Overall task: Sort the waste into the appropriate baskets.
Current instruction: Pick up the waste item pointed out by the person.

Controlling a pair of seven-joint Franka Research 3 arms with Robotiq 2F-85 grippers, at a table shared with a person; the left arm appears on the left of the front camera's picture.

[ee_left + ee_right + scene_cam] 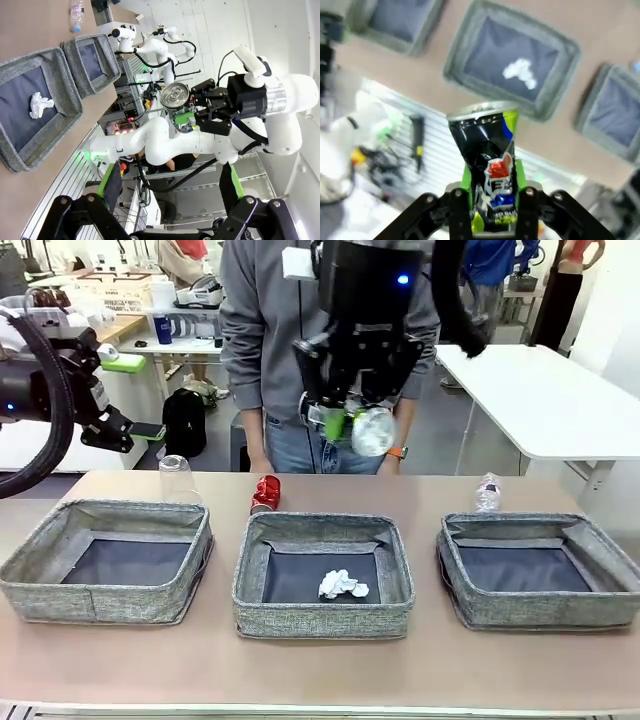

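Three baskets sit nearest, in a row along the desk's (pixel 320 670) near side. L basket (pixel 95 600) and R basket (pixel 545 608) show bare dark bottoms; mid basket (pixel 322 618) has the paper ball (pixel 343 586) lying in it. On the far strip behind them: clear cup (pixel 175 478) behind the L basket, red can (pixel 265 494) on its side just behind the mid basket's far-left corner, bottle (pixel 487 492) lying behind the R basket.

R tool (pixel 340 423) hangs high over the desk's near edge, in front of the person (pixel 255 340), pinching the crushed can (pixel 487 160) btw its green pads. Can's long axis runs along the fingers, round top end leading, away from the wrist. In the R wrist view that end aims at the mid basket, w/ the other two baskets off to either side. Nothing touches the can from below; open air under it.

L tool (pixel 172 187) is spread wide, empty, raised off the desk's L end, well apart from the can.

Judgement: can prob. shouldn't join the paper, so next move = swing sideways to a bare basket; which one, can't tell. R arm has the can, so it does the drop. Basket mouths are far wider than the can, walls low and soft, so room is generous. Risk: a low sideways path could clip the red can or bottle, so stay high and release over the basket's centre.
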